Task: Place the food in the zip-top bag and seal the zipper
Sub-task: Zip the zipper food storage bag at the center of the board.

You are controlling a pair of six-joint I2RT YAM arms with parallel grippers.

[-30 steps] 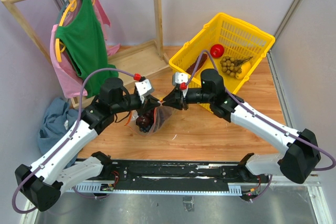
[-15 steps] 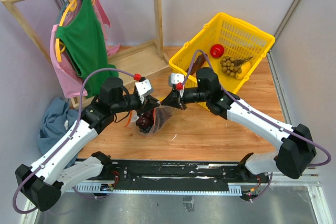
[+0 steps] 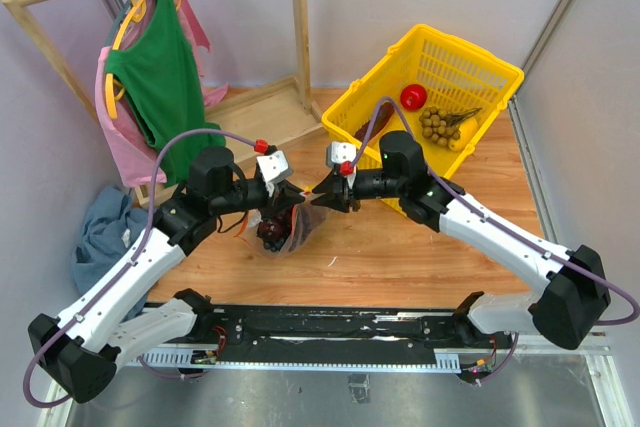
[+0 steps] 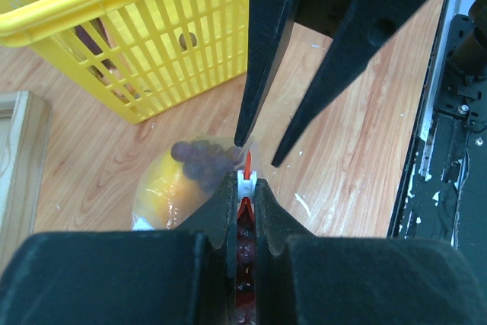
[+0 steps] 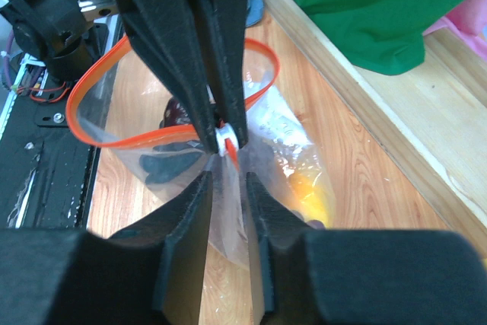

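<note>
Sealing step. The grape bunch [image 4: 202, 159] and yellow bell pepper [image 4: 163, 192] show inside the zip-top bag [image 5: 281, 135], held between the 2 arms; the watermelon can't be made out. The zipper [image 5: 72, 108] gapes in a loop. The left fingers [image 4: 214, 217] are clamped on the white slider [image 5: 224, 141]. The right fingers [image 5: 189, 211] are slightly apart close to it, gripping nothing. The next move likely needs the corner pinned and the slider dragged across the mouth.

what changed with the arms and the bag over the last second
The right gripper swung a little left toward the left gripper, then came back almost to where it started. Nothing was grabbed or released. The left gripper stayed clamped on the zipper, and the zip-top bag hung between them unmoved.
</note>
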